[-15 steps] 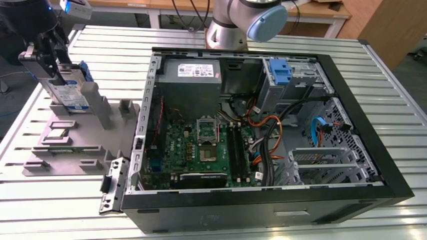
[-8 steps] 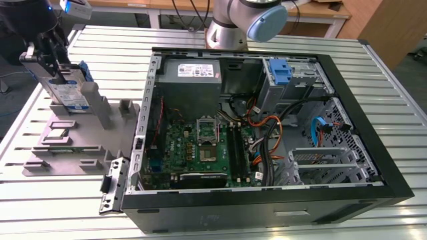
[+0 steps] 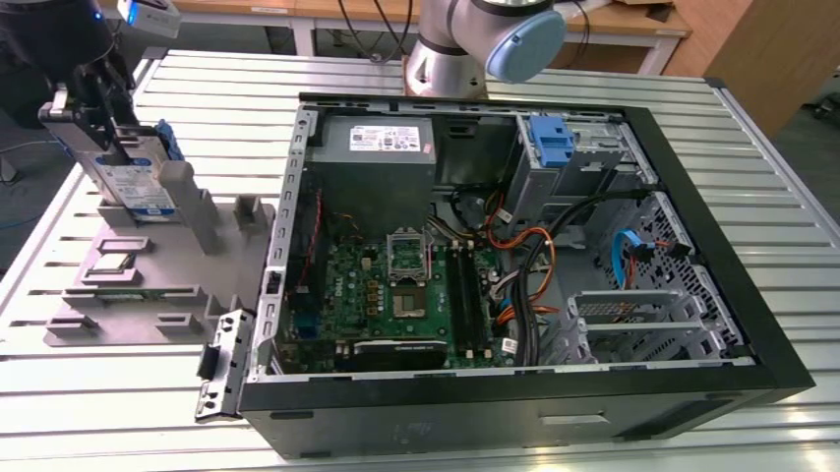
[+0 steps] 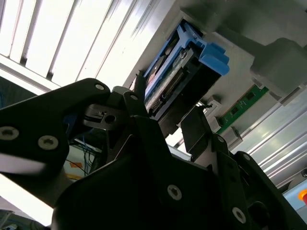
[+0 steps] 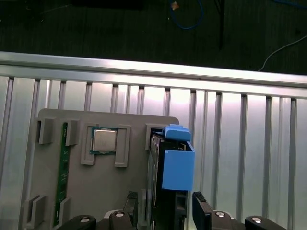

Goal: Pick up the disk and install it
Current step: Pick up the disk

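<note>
Disk: white-and-blue label, blue rails. Claw: black. Holder tray: plain grey. Surface: silver, lengthwise ribbed stripes. Computer case: black shell. Motherboard: green. Cables inside: orange, black, one blue. Arm joint cap: pale blue

open computer case on slatted table | grey fixture: processor chip, memory stick

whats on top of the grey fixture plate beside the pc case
The disk standing on edge in a slot, a processor chip in a pocket, and a green memory stick. The disk hides the slot's floor.
</note>
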Tool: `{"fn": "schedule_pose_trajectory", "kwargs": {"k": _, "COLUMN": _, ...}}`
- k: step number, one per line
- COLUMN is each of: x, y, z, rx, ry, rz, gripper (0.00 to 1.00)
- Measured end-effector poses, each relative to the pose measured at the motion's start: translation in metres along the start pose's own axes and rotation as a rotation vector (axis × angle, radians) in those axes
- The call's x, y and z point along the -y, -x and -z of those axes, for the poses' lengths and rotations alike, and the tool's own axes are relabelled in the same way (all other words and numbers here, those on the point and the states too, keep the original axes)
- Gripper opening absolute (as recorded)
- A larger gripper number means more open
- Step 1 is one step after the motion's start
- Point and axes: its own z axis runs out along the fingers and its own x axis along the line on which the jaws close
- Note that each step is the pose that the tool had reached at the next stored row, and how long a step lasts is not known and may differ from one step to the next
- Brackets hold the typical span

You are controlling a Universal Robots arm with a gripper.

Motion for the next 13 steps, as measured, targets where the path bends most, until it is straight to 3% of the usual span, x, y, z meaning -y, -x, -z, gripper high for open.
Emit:
{"fn": "schedule_pose_trajectory", "kwargs": {"k": 4, "x": 0.0, "y": -0.0002, "z": -0.0001, "rx": 0.0057, "ry": -0.0005, "rz": 0.0, "gripper": 0.56}}
{"fn": "schedule_pose_trajectory", "kwargs": {"k": 13, "x": 0.0, "y": -0.0002, "z": 0.0008, "rx": 0.0062, "ry": -0.0006, "rz": 0.0, "gripper": 0.56}}
